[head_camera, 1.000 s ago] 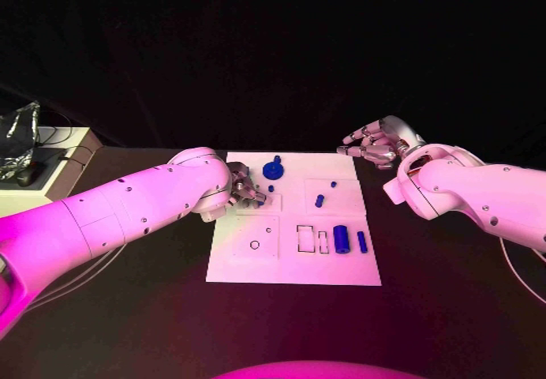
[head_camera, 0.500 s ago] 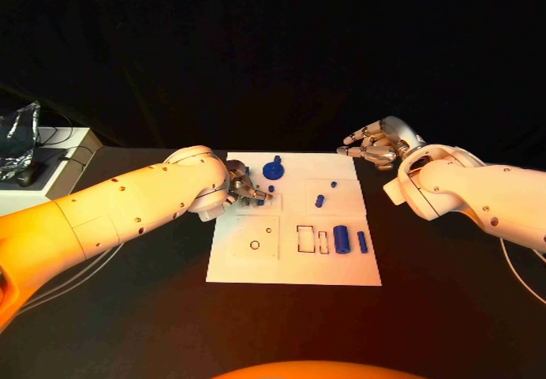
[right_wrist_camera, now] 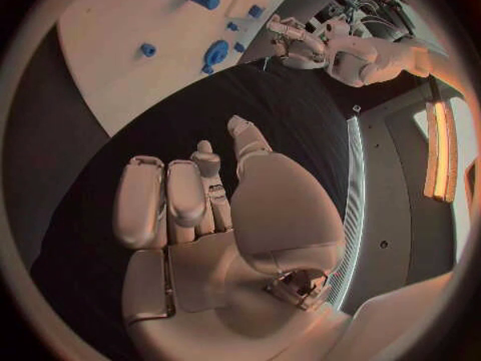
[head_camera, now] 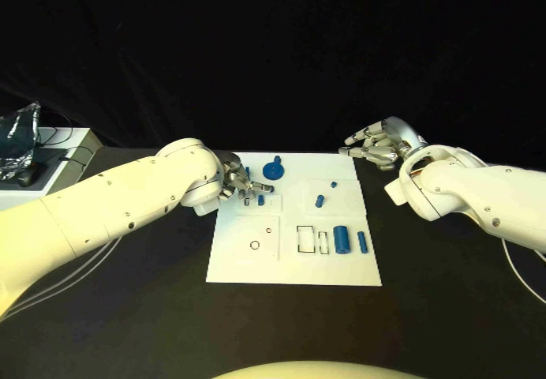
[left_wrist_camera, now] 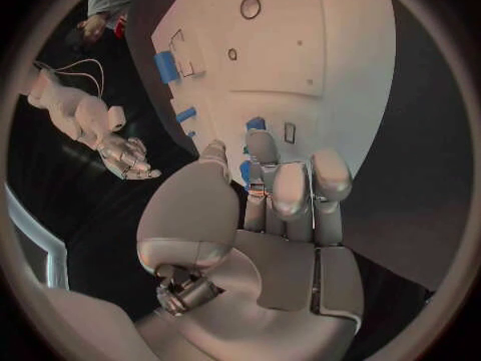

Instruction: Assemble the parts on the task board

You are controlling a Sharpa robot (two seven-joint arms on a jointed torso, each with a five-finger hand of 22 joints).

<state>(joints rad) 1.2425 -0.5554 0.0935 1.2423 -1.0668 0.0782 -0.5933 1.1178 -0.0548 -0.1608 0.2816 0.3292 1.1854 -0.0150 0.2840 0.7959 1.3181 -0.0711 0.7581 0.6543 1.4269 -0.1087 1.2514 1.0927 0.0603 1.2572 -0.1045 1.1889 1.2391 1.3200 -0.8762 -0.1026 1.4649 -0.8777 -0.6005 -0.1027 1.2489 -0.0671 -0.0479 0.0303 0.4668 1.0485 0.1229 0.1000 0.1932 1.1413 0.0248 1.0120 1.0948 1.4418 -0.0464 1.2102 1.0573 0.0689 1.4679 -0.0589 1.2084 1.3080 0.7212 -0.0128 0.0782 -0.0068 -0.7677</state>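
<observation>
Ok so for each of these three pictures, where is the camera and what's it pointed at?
Head view: on the robot's head, looking down at the white board, both arms reaching in.
Left wrist view: behind the left hand, facing the board; the right hand shows beyond.
Right wrist view: behind the right hand, over the black table; the left hand is across the board.
All views share the board and its blue pieces.
</observation>
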